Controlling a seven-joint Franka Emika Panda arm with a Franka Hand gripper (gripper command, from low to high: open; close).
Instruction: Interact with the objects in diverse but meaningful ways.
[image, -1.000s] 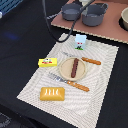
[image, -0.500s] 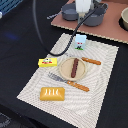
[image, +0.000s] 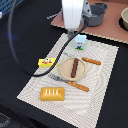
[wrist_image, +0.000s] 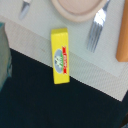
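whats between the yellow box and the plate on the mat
Only bare placemat lies between the yellow box and the plate; the fork lies to the side. The exterior view shows it; the wrist view shows its tines too.

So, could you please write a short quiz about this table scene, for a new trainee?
1. True or false: the dark brown sausage lies on the round tan plate.
2. Which item lies at the placemat's edge, partly on the black cloth? A. the orange ridged bread block B. the flat yellow red-labelled box C. the small white-and-blue carton
3. Fill in: in the wrist view, the utensil beside the plate is a ____.

Key: 1 true; 2 B; 3 fork.
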